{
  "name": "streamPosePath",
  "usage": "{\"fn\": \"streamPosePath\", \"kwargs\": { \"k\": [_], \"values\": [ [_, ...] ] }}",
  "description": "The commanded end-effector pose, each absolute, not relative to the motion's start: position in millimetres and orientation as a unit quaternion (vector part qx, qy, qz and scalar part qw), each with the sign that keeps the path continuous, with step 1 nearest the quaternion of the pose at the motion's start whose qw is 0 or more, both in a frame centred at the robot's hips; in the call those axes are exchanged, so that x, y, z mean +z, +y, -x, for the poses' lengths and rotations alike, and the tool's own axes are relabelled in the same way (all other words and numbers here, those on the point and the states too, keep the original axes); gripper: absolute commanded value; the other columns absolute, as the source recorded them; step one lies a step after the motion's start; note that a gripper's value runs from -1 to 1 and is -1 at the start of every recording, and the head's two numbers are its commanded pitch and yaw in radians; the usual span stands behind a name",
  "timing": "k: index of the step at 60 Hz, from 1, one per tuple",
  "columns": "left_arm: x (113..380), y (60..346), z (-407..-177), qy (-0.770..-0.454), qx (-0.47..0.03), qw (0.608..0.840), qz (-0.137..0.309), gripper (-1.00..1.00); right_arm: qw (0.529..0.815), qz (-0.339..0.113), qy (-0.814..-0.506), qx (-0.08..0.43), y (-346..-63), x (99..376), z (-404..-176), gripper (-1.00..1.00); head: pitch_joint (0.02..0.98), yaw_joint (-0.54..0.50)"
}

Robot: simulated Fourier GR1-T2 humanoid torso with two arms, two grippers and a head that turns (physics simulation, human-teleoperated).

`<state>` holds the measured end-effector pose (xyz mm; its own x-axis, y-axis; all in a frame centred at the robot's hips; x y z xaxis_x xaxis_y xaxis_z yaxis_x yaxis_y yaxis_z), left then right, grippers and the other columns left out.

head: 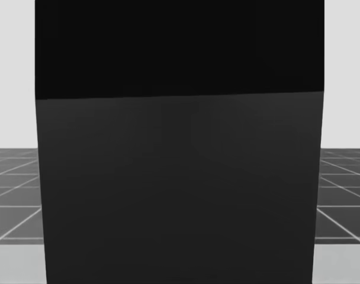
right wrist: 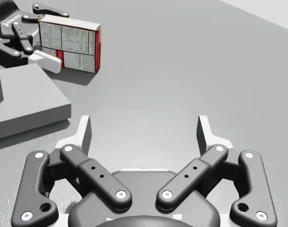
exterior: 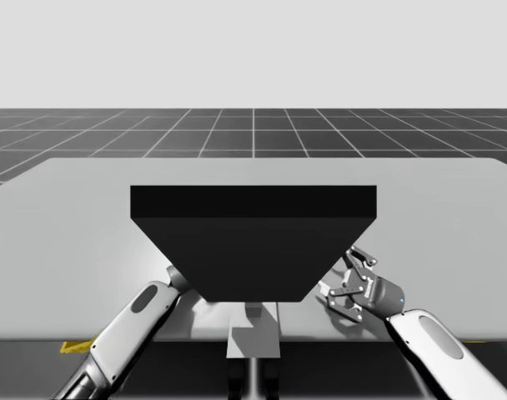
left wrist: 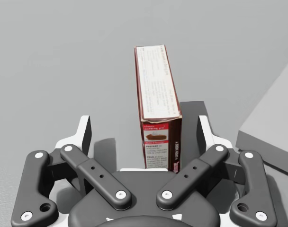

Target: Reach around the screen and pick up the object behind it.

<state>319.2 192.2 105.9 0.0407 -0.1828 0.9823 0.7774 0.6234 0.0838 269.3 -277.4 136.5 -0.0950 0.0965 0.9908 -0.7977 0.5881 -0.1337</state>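
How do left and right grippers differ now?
Left gripper straddles the dark red cardboard box, jaws clear of both its sides; right gripper has bare grey table between its jaws. Left is behind the tall black screen; right sits beside it. Both are open.

High view: the screen [exterior: 253, 242] covers the far end of my left arm [exterior: 137, 321], which passes behind the screen's lower left corner, and it covers whatever stands behind the screen.

Head view: the screen blocks the middle of the scene, and the table [head: 340, 263] appears as slivers either side of it.

Left wrist view: the near end of the red box [left wrist: 158, 118] is in plain view between the jaws of my left gripper [left wrist: 145, 130]. The box's print is too small to tell.

Right wrist view: my left gripper, at the box, is partly cut by the picture's edge.
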Motion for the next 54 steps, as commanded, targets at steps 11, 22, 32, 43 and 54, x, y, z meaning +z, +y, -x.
{"fn": "streamPosePath", "kwargs": {
  "k": [11,22,32,43,54],
  "values": [
    [95,176,-330,-0.585,-0.357,0.681,0.257,0.97,0.617,-0.269,-0.643,0.366,-278,134,-270,-1.00,0.129,-0.01],
    [95,177,-329,-0.583,-0.356,0.682,0.260,1.00,0.618,-0.268,-0.642,0.366,-277,133,-270,-1.00,0.129,-0.01],
    [106,193,-324,-0.596,-0.343,0.681,0.251,1.00,0.618,-0.268,-0.642,0.366,-278,133,-270,-1.00,0.128,-0.01],
    [114,235,-316,-0.611,-0.322,0.690,0.216,1.00,0.619,-0.266,-0.643,0.364,-278,133,-271,-1.00,0.126,-0.01],
    [127,280,-313,-0.633,-0.292,0.694,0.182,1.00,0.619,-0.264,-0.645,0.362,-279,133,-273,-1.00,0.125,-0.01]
  ]
}}
